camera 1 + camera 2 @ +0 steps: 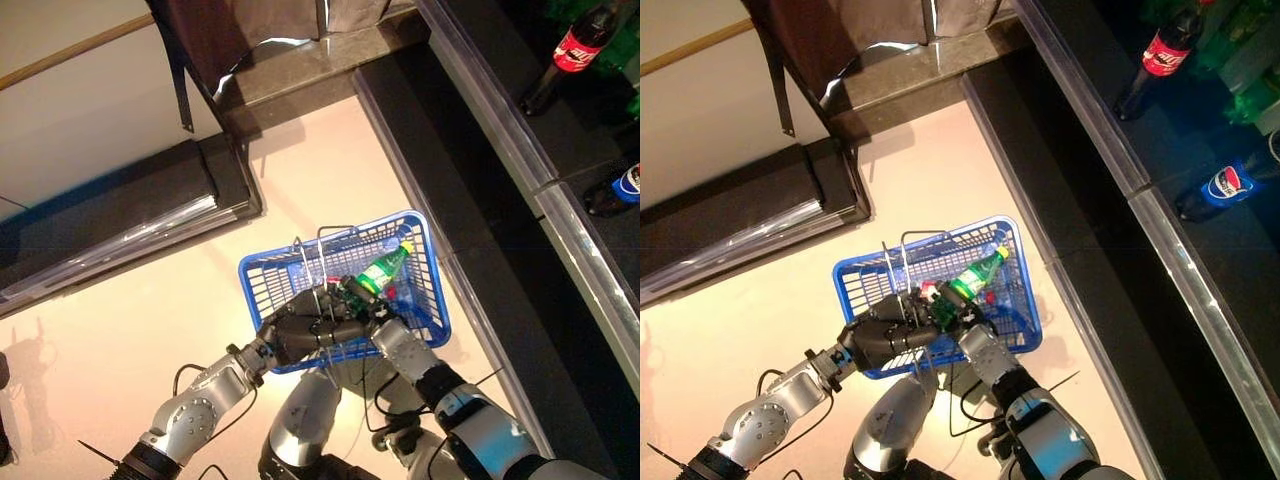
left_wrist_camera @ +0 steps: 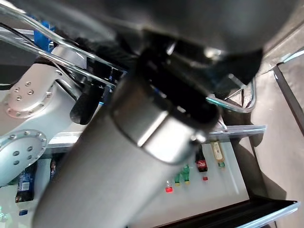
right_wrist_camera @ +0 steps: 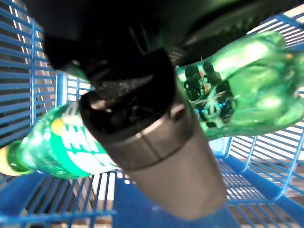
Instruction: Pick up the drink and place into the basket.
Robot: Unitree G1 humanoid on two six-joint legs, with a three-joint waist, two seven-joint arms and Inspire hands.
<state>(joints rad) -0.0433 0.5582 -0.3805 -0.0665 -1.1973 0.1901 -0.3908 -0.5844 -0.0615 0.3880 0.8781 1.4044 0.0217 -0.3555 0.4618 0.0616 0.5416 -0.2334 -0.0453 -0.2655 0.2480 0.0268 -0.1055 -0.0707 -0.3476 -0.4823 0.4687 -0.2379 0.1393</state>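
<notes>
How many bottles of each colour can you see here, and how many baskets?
Green bottles: at least 3, one held by the right hand over the basket
Red-label bottles: 1
Blue-label bottles: 1
Blue baskets: 1
Total: at least 6

Pale glossy floor (image 1: 130, 330) underfoot, a dark shelf edge with a clear rail (image 1: 520, 150) running along the right, cola bottles (image 1: 575, 50) standing behind it, a dark low platform (image 1: 110, 215) on the left.

The basket (image 1: 420, 265) is bright blue with thin silver wire handles (image 1: 320, 240). The bottle (image 1: 378, 271) in the dark right hand (image 1: 362, 300) is see-through green, with a yellow cap and a green and white label. The left hand (image 1: 300, 330) just beside it is dark too. The floor (image 1: 320, 170) is pale pink.
</notes>
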